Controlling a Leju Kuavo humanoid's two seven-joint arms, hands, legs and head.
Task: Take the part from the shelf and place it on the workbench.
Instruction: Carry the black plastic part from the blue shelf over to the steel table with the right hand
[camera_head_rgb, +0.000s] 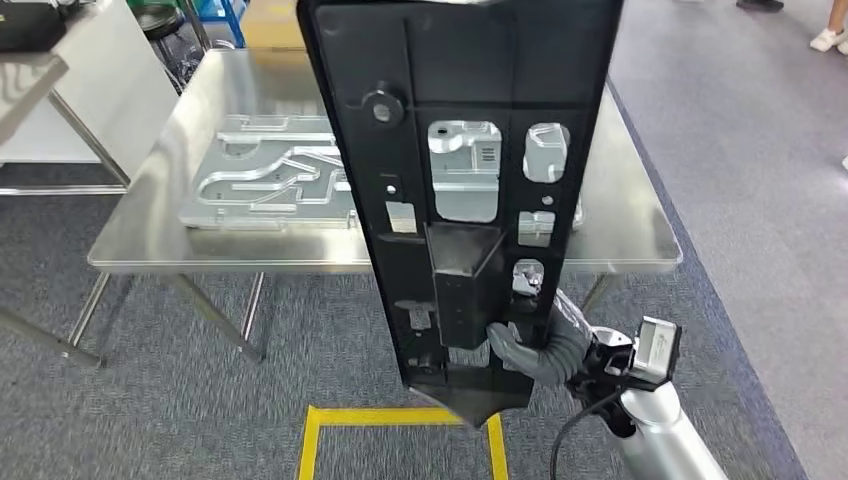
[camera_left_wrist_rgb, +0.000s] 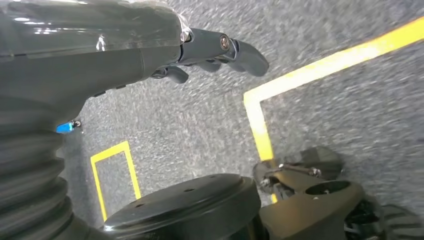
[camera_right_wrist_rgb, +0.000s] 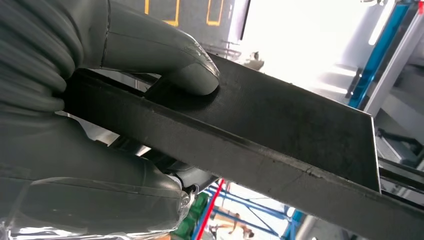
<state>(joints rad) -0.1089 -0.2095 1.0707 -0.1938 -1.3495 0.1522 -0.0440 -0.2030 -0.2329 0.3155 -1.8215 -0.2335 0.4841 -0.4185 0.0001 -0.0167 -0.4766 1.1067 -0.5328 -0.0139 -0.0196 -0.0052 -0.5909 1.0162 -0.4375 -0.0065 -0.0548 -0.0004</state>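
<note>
The right hand (camera_head_rgb: 535, 345) is gripping the part (camera_head_rgb: 460, 190) near its lower end, its grey ribbed cover bunched against the edge and its grey fingers wrapping onto the boxy block that juts from the panel's face. In the right wrist view the thick grey thumb (camera_right_wrist_rgb: 170, 55) is pressing flat on a matte black surface of the part (camera_right_wrist_rgb: 280, 125), whose grain looks fine and slightly rough, with a straight moulded ridge running along it. The part is a long, flat black plastic panel, held upright in the air in front of the robot, wider toward the top and tapering to a blunt point at the bottom. Its face is carrying raised ribs, a round boss and several rectangular and rounded cut-outs, through which the metal behind is showing.

Beyond it the desk (camera_head_rgb: 630, 235) is standing, a brushed steel top on thin steel legs, dully reflecting. On it a pale cast-metal plate (camera_head_rgb: 260, 180) is lying flat, its surface cut with curving channels.

The left hand (camera_left_wrist_rgb: 200, 55) is hanging over the floor with nothing in it, its dark smooth fingers loosely curled but apart.

The floor is grey short-pile carpet (camera_head_rgb: 180, 400) marked with yellow tape lines (camera_head_rgb: 400, 420), forming a rectangle below the part.
</note>
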